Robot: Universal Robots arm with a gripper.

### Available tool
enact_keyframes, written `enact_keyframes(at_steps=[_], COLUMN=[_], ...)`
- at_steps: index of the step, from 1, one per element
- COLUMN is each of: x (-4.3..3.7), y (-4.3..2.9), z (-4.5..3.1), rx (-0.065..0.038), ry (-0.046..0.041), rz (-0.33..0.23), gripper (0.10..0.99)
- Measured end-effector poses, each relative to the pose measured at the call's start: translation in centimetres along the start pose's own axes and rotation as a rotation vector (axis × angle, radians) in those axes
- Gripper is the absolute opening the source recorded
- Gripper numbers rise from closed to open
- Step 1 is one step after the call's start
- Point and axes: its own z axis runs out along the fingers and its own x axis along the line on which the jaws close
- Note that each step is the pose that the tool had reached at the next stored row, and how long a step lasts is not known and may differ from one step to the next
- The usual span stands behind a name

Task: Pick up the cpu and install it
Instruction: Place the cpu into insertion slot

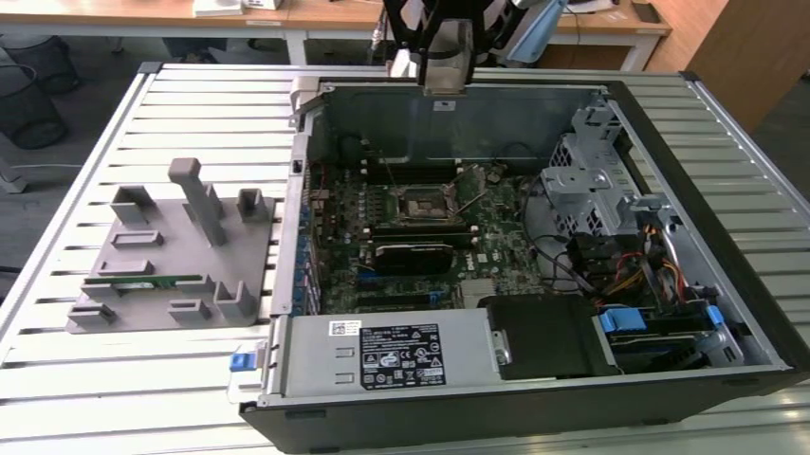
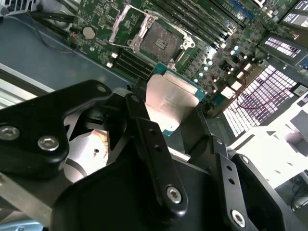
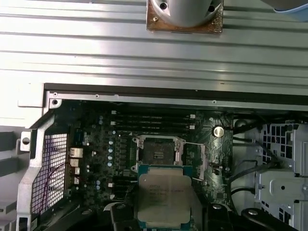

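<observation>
The cpu (image 3: 163, 195), a flat square chip with a silvery top and blue-green rim, sits between the black fingers (image 3: 120, 214) of my gripper (image 3: 166, 211), which is shut on its edges. In the second wrist view the cpu (image 2: 171, 103) hangs in the gripper (image 2: 168, 110) above the green motherboard. The metal-framed socket (image 3: 159, 150) lies open and bare just beyond the chip, and shows as the socket (image 2: 156, 41) in the second wrist view. In the exterior view my gripper (image 1: 443, 81) hovers high over the case's rear wall, with the socket (image 1: 422, 201) below and nearer the camera.
The open computer case (image 1: 456, 118) lies on a slatted metal table (image 1: 203, 104). Inside are a power supply (image 1: 379, 351), a metal drive cage (image 1: 589, 180) and loose cables (image 1: 633, 275). A grey fixture (image 1: 171, 256) holding a green memory stick (image 1: 146, 282) stands at the exterior view's left.
</observation>
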Motion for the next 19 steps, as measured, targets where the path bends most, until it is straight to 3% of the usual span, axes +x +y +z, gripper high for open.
enact_keyframes(at_steps=[5, 19], x=[-0.02, -0.01], y=[0.0, -0.01], z=[0.03, 0.26], rx=[0.0, 0.0], ry=[-0.0028, -0.0175], rz=[0.046, 0.283], gripper=[0.529, 0.529])
